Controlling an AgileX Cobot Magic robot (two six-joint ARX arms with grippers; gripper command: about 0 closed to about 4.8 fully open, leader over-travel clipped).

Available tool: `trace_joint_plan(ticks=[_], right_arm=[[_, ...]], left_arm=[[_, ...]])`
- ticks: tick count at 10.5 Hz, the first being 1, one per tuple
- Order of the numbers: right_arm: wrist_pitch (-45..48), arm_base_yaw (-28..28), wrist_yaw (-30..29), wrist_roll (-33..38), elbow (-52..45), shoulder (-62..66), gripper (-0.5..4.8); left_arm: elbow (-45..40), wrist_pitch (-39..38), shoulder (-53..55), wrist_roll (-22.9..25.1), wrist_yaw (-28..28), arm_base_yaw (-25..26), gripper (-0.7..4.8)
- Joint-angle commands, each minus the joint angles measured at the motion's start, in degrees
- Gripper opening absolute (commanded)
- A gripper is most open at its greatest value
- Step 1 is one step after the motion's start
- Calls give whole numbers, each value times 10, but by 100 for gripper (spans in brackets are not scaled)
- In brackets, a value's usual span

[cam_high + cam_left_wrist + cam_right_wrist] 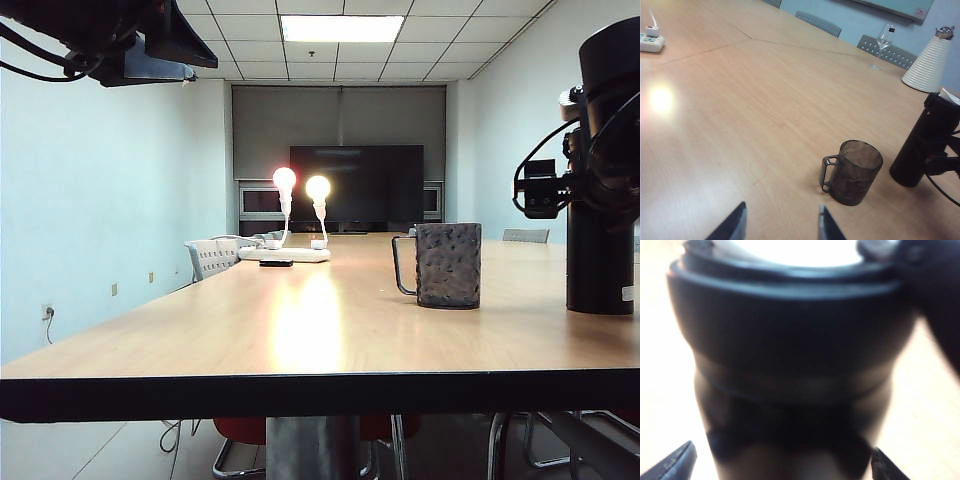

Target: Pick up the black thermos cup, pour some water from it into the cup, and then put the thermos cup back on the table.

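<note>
Black thermos cup (790,365), matte and slim, stands between the wide-open right pincer (782,462).

The exterior view sits low at the table (300,320) edge and looks along it, level with the cup (448,265). The left wrist view looks down from above on the same cup and the black thermos cup (922,145). The right wrist view is very near the thermos, blurred.

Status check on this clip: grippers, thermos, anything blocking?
Left gripper open, hovering short of the mug. Right gripper open, jaws either side of the thermos, not clamped. Thermos upright on the table. Nothing blocking.
</note>
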Motion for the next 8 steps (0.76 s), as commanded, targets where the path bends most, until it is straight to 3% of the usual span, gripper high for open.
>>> trace_joint_plan(ticks=[1,8], right_arm=[[8,-3,3,-2,19,22,479],[-21,-37,-8,-3,50,38,479]], left_arm=[[2,6,-1,-1,7,-1,183],[2,6,-1,0,14,-1,183]])
